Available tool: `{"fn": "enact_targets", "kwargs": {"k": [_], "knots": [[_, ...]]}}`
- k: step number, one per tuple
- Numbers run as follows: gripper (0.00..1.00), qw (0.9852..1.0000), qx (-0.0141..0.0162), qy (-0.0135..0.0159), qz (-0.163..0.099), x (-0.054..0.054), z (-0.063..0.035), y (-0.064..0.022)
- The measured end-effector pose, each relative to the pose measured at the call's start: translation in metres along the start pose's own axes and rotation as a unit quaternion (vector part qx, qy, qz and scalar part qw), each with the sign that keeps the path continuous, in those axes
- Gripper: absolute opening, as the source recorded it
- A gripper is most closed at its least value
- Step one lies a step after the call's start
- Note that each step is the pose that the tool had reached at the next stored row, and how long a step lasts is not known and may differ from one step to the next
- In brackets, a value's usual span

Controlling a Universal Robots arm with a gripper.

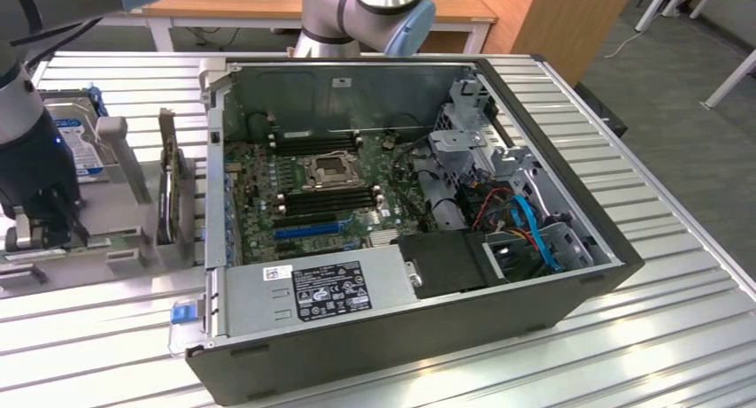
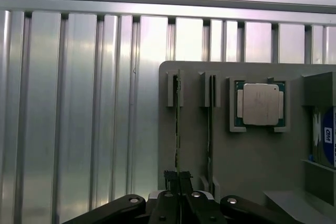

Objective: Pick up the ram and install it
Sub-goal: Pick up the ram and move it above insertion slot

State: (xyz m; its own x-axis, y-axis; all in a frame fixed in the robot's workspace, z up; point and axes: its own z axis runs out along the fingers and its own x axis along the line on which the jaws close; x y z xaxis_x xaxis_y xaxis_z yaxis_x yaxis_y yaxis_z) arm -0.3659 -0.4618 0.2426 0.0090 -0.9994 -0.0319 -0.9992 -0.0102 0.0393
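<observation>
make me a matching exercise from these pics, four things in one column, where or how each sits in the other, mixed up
1 ram
2 CPU chip
3 hard drive
4 motherboard

a inside the open case
b flat in a square recess
c on edge in a narrow slot
d bears a blue label

Pairs: 1-c, 2-b, 3-d, 4-a

Nothing legible from my station. The power supply (image 1: 319, 288) carried a black-and-white label, its print too fine for me to read. The hard drive (image 1: 81, 147) wore a blue label; I couldn't make out the lettering.
</observation>
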Motion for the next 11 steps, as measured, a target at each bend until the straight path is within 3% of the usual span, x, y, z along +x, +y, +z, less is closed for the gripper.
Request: {"fn": "enact_targets", "kwargs": {"k": [11], "knots": [[0.11, 1.0000, 0.0000, 0.0000, 0.000, -0.001, -0.0238, 0.0009]]}}
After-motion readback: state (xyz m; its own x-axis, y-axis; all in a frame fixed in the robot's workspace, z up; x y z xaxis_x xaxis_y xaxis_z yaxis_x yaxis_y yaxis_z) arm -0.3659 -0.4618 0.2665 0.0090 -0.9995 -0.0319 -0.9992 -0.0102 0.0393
